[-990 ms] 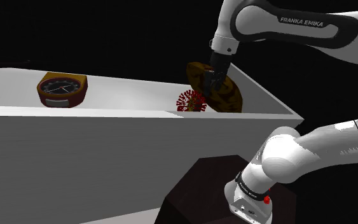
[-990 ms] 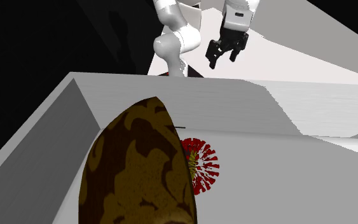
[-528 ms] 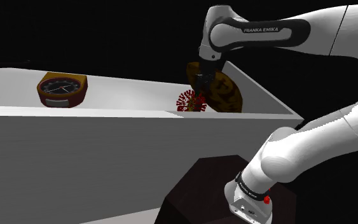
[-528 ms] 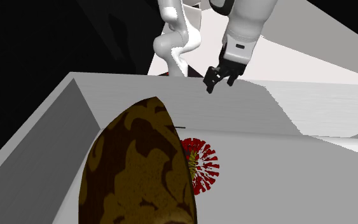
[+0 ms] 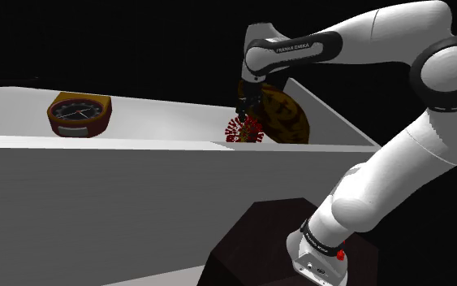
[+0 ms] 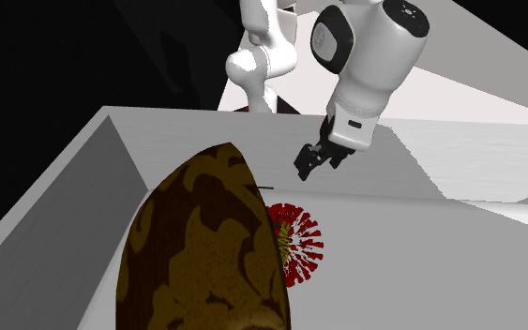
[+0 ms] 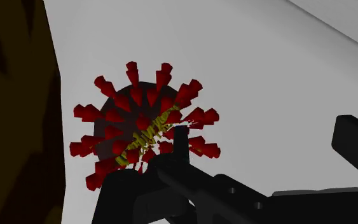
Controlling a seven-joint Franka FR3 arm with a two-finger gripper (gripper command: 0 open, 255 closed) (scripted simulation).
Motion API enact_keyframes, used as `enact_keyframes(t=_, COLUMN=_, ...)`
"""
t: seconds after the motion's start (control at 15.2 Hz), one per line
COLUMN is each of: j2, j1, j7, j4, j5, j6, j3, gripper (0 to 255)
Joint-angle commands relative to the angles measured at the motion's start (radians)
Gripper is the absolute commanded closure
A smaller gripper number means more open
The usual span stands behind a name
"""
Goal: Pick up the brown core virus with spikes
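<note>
The virus (image 5: 243,130) is a small ball with a dark brown core and red spikes, lying on the white surface (image 5: 153,122) against a big brown patterned oval thing (image 5: 286,115). In the second exterior view the virus (image 6: 297,246) peeks out beside that oval (image 6: 210,253). My gripper (image 5: 246,109) hangs open just above the virus, not touching it. Seen across the table, the gripper (image 6: 314,160) is still a short way above the spikes. In the wrist view the virus (image 7: 142,124) lies just ahead of the gripper (image 7: 266,143), nearer one finger than the other, with nothing between them.
A brown round clock (image 5: 79,114) lies at the far left of the white surface in the shoulder view. White walls (image 6: 384,155) rise around the recessed surface. The dark stand (image 5: 259,244) sits at the lower right, with a black area behind.
The arm has swung toward the shoulder view's left and lowered the open gripper from beside the oval thing to just above the virus. Nothing else moved.
</note>
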Motion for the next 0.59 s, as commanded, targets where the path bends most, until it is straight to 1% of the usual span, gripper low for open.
enact_keyframes(t=0.0, j2=0.08, j1=-0.009, j7=-0.013, j4=0.059, j5=-0.013, j6=0.022, j3=-0.011, gripper=0)
enact_keyframes(t=0.53, j2=0.369, j1=-0.048, j7=-0.056, j4=0.29, j5=-0.05, j6=0.085, j3=-0.047, gripper=0)
